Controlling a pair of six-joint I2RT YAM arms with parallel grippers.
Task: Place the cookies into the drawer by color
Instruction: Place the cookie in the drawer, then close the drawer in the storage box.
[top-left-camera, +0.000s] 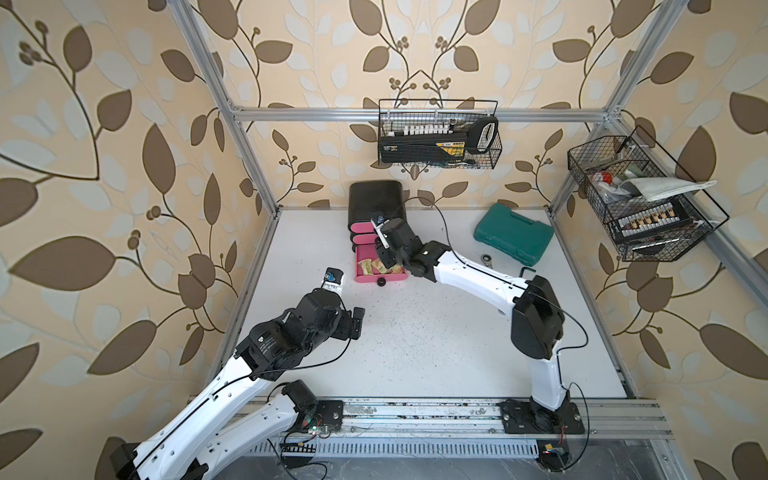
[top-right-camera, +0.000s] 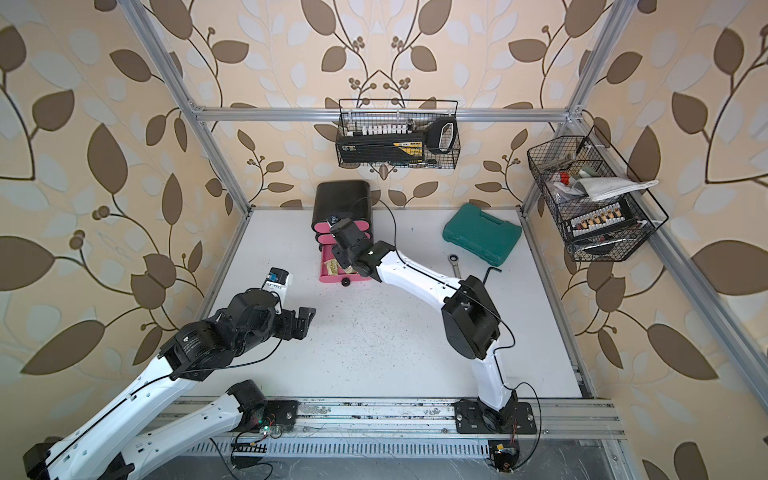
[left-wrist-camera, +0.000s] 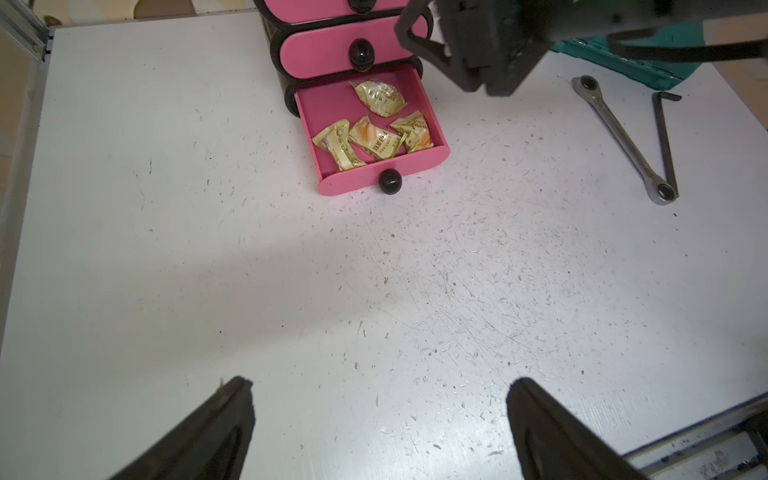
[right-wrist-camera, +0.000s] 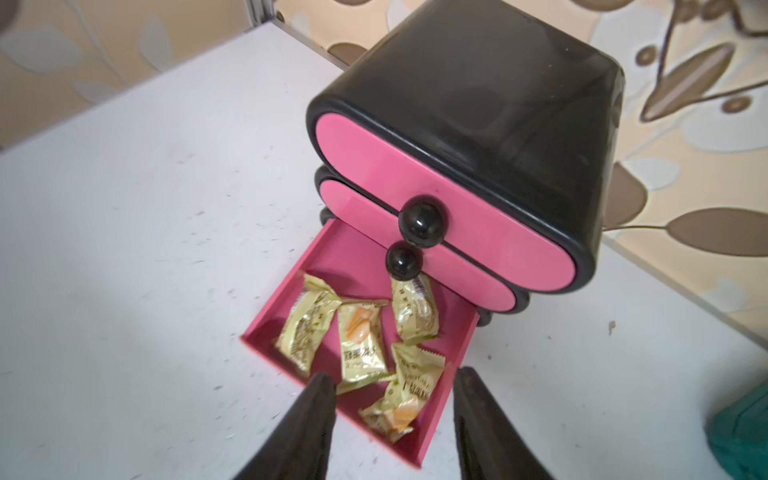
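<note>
White, scratched table (top-left-camera: 415, 353) ringed by leaf-patterned walls (top-left-camera: 104, 166). In both top views, the right gripper (top-left-camera: 390, 266) hangs over the pulled-out bottom drawer (top-left-camera: 380, 277) of a black cabinet (top-left-camera: 370, 199). The left gripper (top-left-camera: 355, 324) hovers well apart from it, over bare table.

Left wrist view: left gripper (left-wrist-camera: 378, 382) spread wide, nothing between its fingers. Far ahead of it sits the drawer (left-wrist-camera: 353, 183), holding four pale yellow cookies (left-wrist-camera: 376, 143). A wrench (left-wrist-camera: 623, 137) lies off to one side.

Right wrist view: right gripper (right-wrist-camera: 394, 374) partly spread and empty, directly above the drawer's (right-wrist-camera: 345, 257) near end. The cookies (right-wrist-camera: 361, 345) lie loose beneath and just ahead of its fingertips. Beyond them, the two upper drawers (right-wrist-camera: 436, 187) are closed.
</note>
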